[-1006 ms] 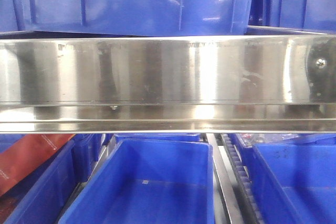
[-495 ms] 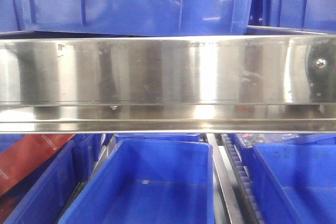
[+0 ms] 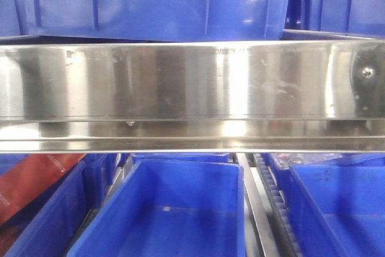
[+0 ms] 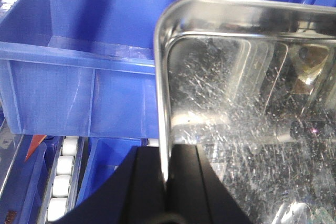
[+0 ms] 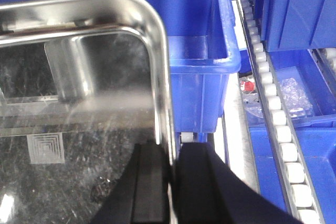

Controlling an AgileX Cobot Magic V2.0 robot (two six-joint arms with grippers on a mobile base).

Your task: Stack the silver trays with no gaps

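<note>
A silver tray (image 4: 236, 103), shiny and scratched, fills the right half of the left wrist view. My left gripper (image 4: 166, 153) is shut on its thin left rim, one black finger on each side of the wall. In the right wrist view a silver tray (image 5: 79, 145) fills the left half. My right gripper (image 5: 170, 153) is shut on its right rim in the same way. I cannot tell from these views whether both grippers hold one tray. Neither gripper shows in the front view.
A broad steel shelf rail (image 3: 192, 82) with a screw (image 3: 367, 72) crosses the front view, with blue bins above (image 3: 156, 1) and below (image 3: 174, 209). Blue bins (image 4: 79, 77) (image 5: 194, 51) stand beyond the tray or trays. Roller tracks (image 5: 278, 129) run between them.
</note>
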